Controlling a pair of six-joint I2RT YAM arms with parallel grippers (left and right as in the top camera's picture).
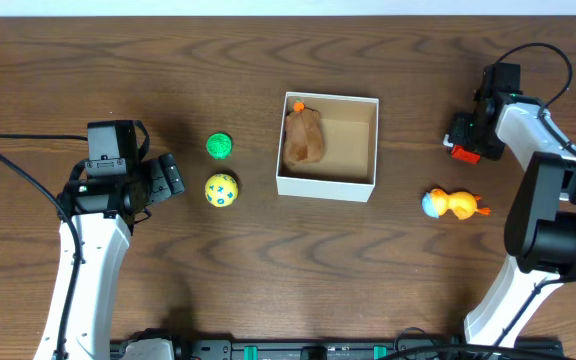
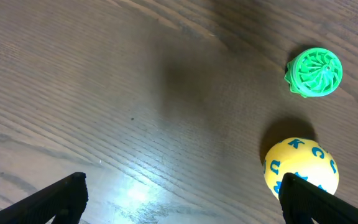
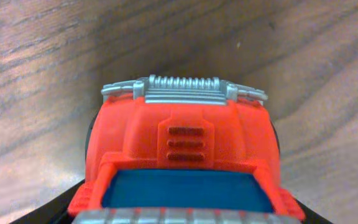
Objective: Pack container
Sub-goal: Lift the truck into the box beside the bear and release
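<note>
Dark wood-grain table (image 1: 168, 80); right jaws flank red car (image 3: 185, 143)

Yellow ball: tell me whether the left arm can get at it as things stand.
Probably yes. The left gripper is open, and the yellow ball lies close ahead of it, off to one side, on bare table. The green ball sits apart from it, and nothing stands between.

The only print you'll find is on the yellow ball (image 2: 303, 162), which has blue capital letters scattered over it. In the left wrist view you can read a K and a C near its top. The other letters curve away or are cut off. From overhead they're too small to read.
</note>
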